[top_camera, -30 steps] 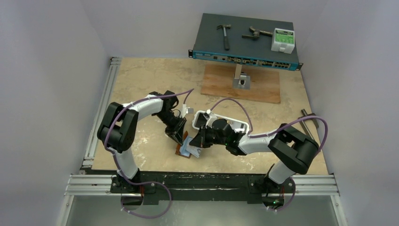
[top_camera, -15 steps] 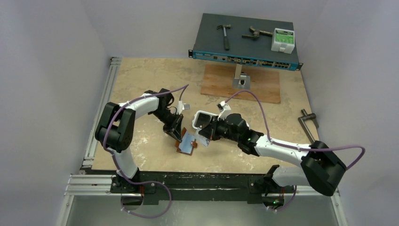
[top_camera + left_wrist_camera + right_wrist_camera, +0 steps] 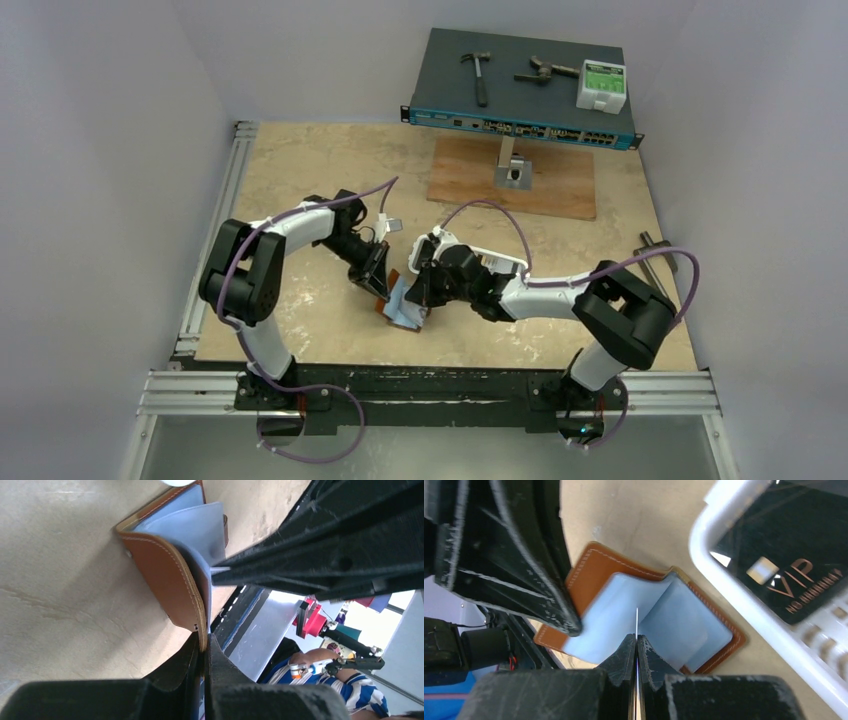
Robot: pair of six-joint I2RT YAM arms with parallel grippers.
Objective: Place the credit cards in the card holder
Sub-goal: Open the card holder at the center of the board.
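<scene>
- The left hand (image 3: 204, 647) is clenched on the free edge of the card holder's (image 3: 684, 620) brown leather flap and holds that flap raised off the desk (image 3: 300, 170).
- The right hand (image 3: 637, 640) is clenched on a card (image 3: 637, 617). The card stands on edge between the fingertips and shows only as a thin pale line, so I cannot tell its colour.
- The card's leading edge sits over the fold of the open card holder, between its two pale blue inner leaves. I cannot tell whether it touches the lining.
- The card holder lies open on the near middle of the desk, between the two hands, with its blue inside facing up.
- The two hands are close together over the card holder, the left on its left flap and the right just beside it.
- A white tray (image 3: 729, 592) sits just to the right of the card holder, partly under the right arm. A black card (image 3: 774, 545) with "VIP" printed on it lies inside.
- At the back of the desk a network switch (image 3: 520, 95) carries a hammer (image 3: 478, 75), another tool (image 3: 545, 72) and a white box (image 3: 601, 85).
- In front of the switch lies a wooden board (image 3: 560, 185) with a small metal bracket (image 3: 513, 165) on it, well apart from the hands.
</scene>
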